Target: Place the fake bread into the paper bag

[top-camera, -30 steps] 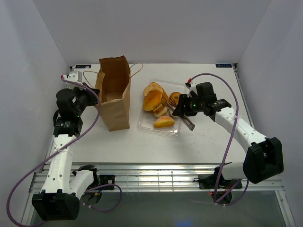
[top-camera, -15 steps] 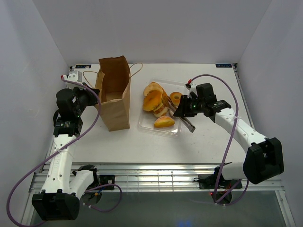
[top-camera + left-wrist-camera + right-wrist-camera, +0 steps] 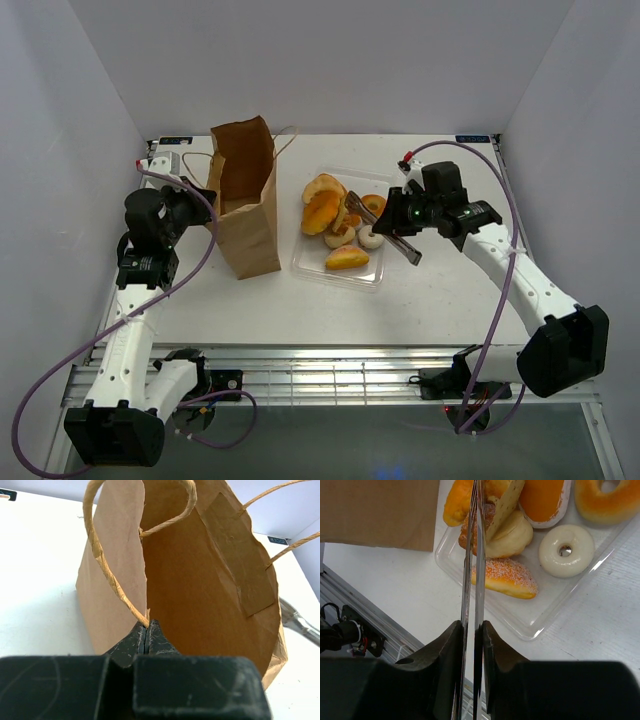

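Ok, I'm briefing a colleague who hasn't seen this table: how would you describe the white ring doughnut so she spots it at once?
Find the standing paper bag, then the clear plastic tray to its right. In the tray's right half, next to the sugared orange bun, lies the white ring doughnut. It is the only pale cream ring; the other ring doughnut is golden-orange.
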`<state>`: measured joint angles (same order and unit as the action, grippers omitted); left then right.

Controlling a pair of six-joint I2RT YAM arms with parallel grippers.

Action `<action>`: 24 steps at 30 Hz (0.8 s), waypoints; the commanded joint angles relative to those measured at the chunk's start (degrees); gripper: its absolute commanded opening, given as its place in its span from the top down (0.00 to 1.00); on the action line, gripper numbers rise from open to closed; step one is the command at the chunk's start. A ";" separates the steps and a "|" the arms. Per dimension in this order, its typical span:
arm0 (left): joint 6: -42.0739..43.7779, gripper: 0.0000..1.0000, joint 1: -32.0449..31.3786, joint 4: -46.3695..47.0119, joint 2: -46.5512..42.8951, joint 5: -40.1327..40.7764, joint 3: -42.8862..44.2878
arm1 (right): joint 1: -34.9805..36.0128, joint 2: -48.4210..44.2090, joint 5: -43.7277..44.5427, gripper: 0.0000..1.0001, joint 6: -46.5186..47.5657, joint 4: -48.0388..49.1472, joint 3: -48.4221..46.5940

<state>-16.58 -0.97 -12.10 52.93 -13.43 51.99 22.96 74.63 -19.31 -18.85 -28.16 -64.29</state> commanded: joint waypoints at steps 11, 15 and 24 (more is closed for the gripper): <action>0.14 1.00 -0.87 0.85 -0.72 0.60 -0.57 | 0.07 -3.88 2.61 0.92 2.77 -7.42 -13.31; 0.23 1.00 -1.05 1.11 -1.07 0.60 -0.83 | 0.07 -3.88 2.61 0.92 3.47 -9.62 -17.26; 0.32 1.00 -1.66 1.37 -1.34 0.95 -1.10 | 0.07 -2.12 0.77 0.92 6.11 -14.80 -30.79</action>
<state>-16.56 -2.15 -11.53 52.69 -12.69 51.35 22.96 72.66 -17.12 -14.63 -41.34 -88.62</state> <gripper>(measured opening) 0.020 0.260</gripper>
